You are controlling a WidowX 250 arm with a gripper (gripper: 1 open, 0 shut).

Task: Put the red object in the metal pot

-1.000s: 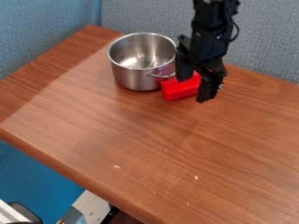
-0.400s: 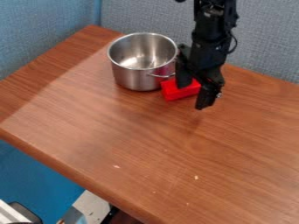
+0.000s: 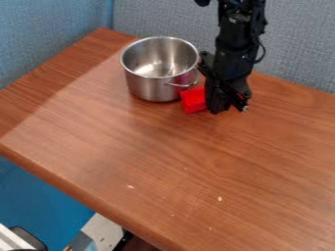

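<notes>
**Fingers clamped on the red object beside the pot**

The fingers (image 3: 217,98) point straight down and are drawn in tight on the right-hand part of the red object (image 3: 194,99); the pinch hides that part, and only the left end shows, poking out toward nine o'clock; the block lies flat on the table (image 3: 118,147), not yet lifted, its long axis running roughly along the eight-to-two o'clock line; its free end is just beside the wall of the metal pot (image 3: 151,86), whether touching I cannot tell.

The relation that matters: the pot's open mouth lies at about ten o'clock from the fingers, close by, with the rim between block and opening; so the likely next move is a lift clear of the rim, then a short carry toward ten o'clock; since the grip appears to be off-centre, the free end may sag or swing, and it could catch the rim if the lift is too low.
</notes>
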